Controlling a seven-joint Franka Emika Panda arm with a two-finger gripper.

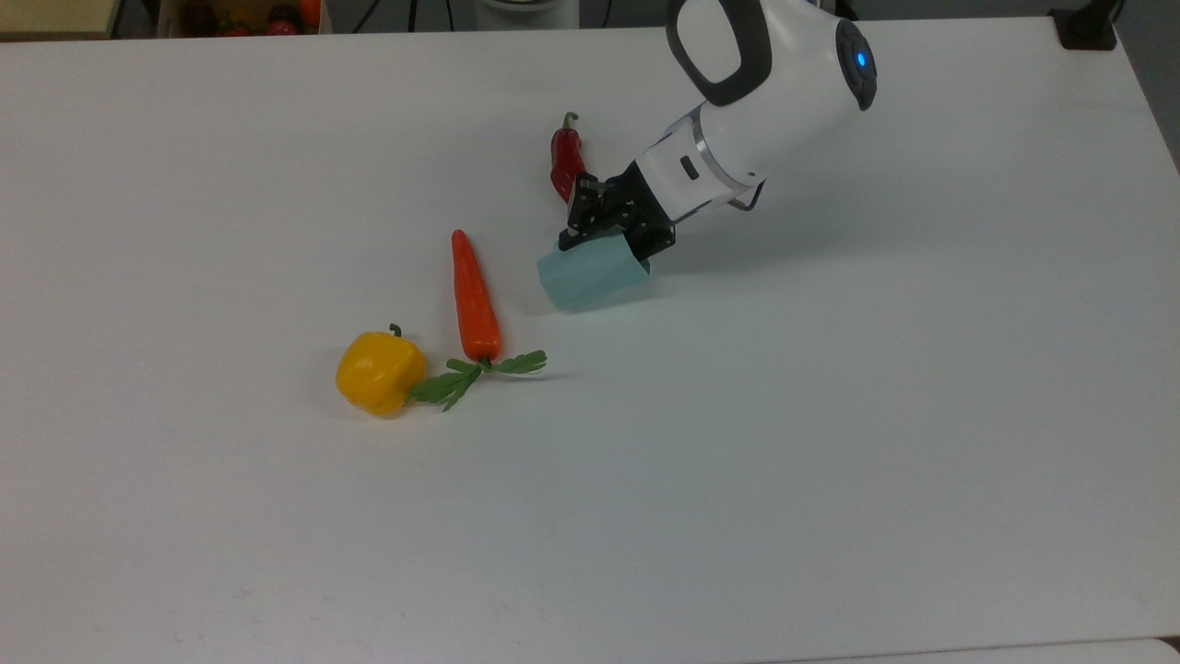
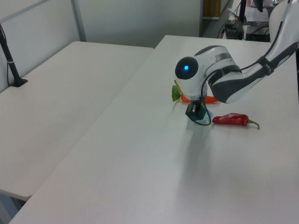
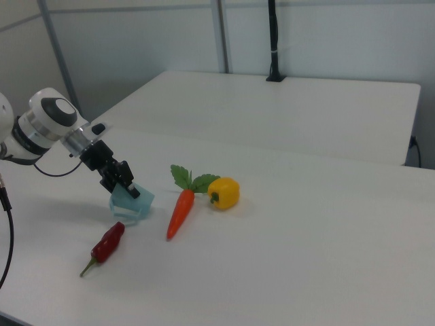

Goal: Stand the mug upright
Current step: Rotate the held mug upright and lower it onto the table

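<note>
Mug (image 1: 590, 274): pale blue-teal, faceted, lying tilted on the white table (image 1: 830, 415), just above centre of the top view. Its wider end points toward the top view's right and sits raised off the surface; its narrower end points to the top view's lower left. In the right view the mug (image 3: 129, 201) is at centre left, rim end lifted. In the left view it (image 2: 197, 116) is mostly hidden beneath the arm, at centre right.

Gripper (image 1: 611, 231): black, reaching down from the upper right of the top view, its fingers pinched on the mug's upper rim wall. Same grip seen in the right view (image 3: 126, 182), fingers at the top edge of the cup. In the left view the gripper (image 2: 194, 110) is directly over the mug.

Other items, top view:
- red chili pepper (image 1: 565, 166), above the mug, partly behind the gripper.
- carrot (image 1: 474, 295) with green leaves, left of the mug, close but apart from it.
- yellow bell pepper (image 1: 379, 373), lower left of the carrot, touching its leaves.
</note>
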